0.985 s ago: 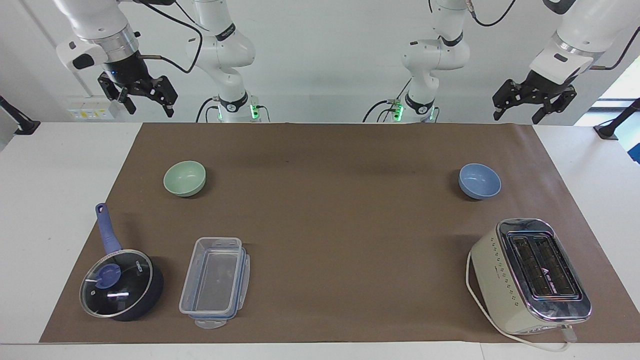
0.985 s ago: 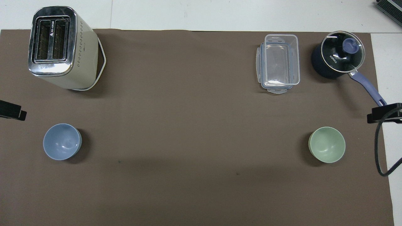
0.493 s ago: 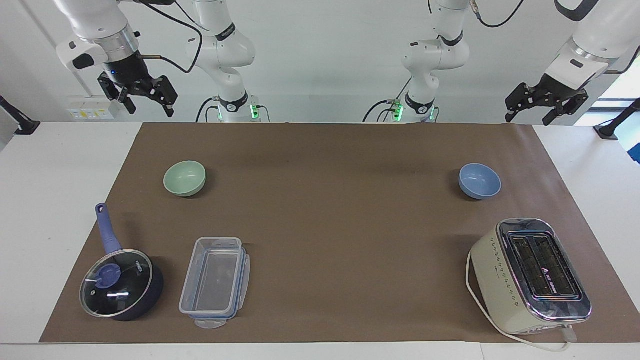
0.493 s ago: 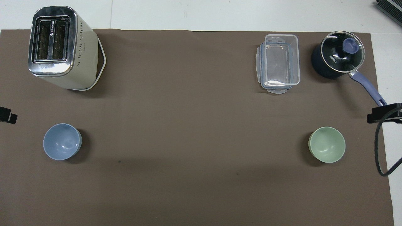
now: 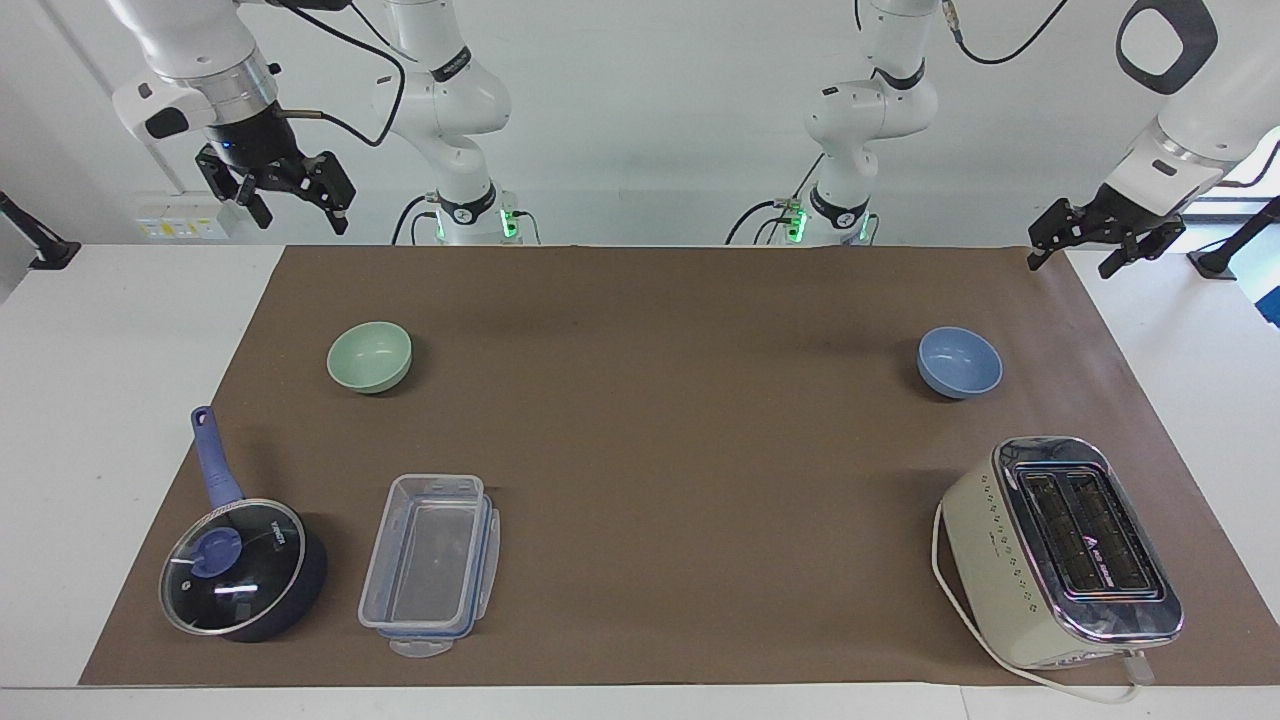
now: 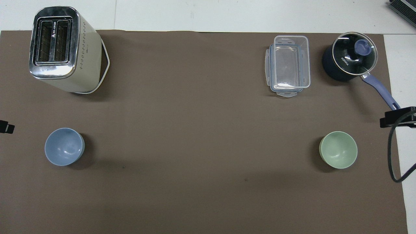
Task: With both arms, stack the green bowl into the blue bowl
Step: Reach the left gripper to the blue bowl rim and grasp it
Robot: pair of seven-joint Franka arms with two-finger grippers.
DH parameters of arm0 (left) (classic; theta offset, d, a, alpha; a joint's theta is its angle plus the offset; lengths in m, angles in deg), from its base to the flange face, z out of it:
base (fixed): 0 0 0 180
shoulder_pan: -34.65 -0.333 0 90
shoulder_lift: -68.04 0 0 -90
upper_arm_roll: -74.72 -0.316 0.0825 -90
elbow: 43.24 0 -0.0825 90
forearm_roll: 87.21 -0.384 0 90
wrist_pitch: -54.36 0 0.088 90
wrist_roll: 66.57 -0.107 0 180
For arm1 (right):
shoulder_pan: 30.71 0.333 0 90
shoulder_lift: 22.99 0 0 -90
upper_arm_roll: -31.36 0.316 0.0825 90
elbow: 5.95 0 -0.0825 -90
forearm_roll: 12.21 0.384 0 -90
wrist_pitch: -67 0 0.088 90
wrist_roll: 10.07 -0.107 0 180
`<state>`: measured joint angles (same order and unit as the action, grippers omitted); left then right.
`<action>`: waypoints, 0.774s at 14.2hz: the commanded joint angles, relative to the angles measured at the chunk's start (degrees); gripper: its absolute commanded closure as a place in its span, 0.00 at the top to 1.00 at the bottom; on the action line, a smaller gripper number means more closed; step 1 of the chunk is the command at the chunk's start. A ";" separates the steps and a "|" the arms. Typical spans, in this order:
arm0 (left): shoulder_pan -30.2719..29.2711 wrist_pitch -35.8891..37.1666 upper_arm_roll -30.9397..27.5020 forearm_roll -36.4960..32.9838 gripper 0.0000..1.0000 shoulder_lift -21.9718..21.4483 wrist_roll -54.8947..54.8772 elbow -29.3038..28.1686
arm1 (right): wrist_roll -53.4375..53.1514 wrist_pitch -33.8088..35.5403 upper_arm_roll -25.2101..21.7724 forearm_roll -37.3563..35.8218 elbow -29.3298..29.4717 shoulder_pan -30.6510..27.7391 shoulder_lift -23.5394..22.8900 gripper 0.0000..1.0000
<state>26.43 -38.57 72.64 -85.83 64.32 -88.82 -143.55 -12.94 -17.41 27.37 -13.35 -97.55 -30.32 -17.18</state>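
My right gripper [image 5: 295,205] hangs in the air at my end of the table, above the corner of the brown mat [image 5: 680,400] on my right arm's side, its fingers spread wide with nothing between them. My left gripper [image 5: 1095,248] hangs lower, over the mat's corner on my left arm's side, its fingers likewise parted and empty. From overhead only a dark tip of each shows at the picture's edges.

Next come the two bowls, both upright on the mat and about equally near to me. The green bowl [image 5: 369,356] sits toward my right arm's end; the blue bowl [image 5: 960,362] sits toward my left arm's end. They are well apart, with a wide stretch of bare mat between them — not stacked, and neither touched by a gripper.

Farther from me than the green bowl stands a dark blue saucepan [image 5: 243,570] with a glass lid, its handle pointing back toward my side. Just beside it lies a clear plastic container [image 5: 430,565], open at the top, resting on its lid. Farther from me than the blue bowl stands a cream toaster [image 5: 1060,550] with a chrome top — its white cord loops along its side on the mat.
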 commanded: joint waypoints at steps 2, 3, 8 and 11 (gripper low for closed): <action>-4.26 -8.74 0.41 1.96 1.00 -2.78 -6.48 -10.15 | 0.84 -1.03 0.21 0.62 -1.30 -0.39 1.05 1.00; -4.79 -11.29 0.49 2.04 1.00 -2.87 -6.83 -12.43 | 0.75 -1.03 0.21 0.62 -1.30 -0.39 1.05 1.00; -8.22 -20.97 0.50 5.73 1.00 -2.96 -12.81 -22.64 | 0.75 -1.03 0.21 0.62 -1.30 -0.39 1.05 1.00; -9.09 -26.66 0.41 8.89 1.00 -1.91 -16.14 -29.21 | 0.75 -1.03 0.21 0.62 -1.30 -0.39 1.05 1.00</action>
<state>18.81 -59.79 72.60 -79.36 63.92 -101.79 -166.48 -12.94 -17.41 27.37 -13.35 -97.55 -30.32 -17.18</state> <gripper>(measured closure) 0.000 0.000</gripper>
